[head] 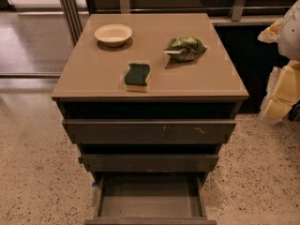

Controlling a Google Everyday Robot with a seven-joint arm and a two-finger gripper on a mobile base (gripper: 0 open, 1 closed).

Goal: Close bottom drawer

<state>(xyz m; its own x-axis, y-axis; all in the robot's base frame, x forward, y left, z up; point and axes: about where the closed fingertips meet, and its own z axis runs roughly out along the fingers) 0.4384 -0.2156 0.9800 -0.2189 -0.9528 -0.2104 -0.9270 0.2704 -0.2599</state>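
Far left is just speckled terrazzo floor (pixel 33 172), with a glass partition (pixel 33 27) behind it. Then comes the cabinet (pixel 89 69), tan flat top, seen from the front and a bit above. On the top's back left sits a shallow cream bowl (pixel 113 34), upright and empty as far as I can see. A little right of that and nearer the front edge is a sponge (pixel 137 76), green side up with a yellow layer underneath, well apart from the bowl.

Down the front there are three drawers stacked like steps. The widest drawer front (pixel 150 131) has small white scratches, and the mid-width drawer front (pixel 150 162) sits below it. The bottom drawer (pixel 149 199) is the narrowest and it's pulled way out toward the camera, so you look straight down onto its flat grey floor and thin side walls. Nothing in it.

Back on top, right of center, lies a crumpled green snack bag (pixel 185 48).

The gripper (pixel 280 97) is over at the right edge of the shot, yellowish and partly cut off, beside the cabinet and touching nothing on it. It's open, and it isn't holding anything.
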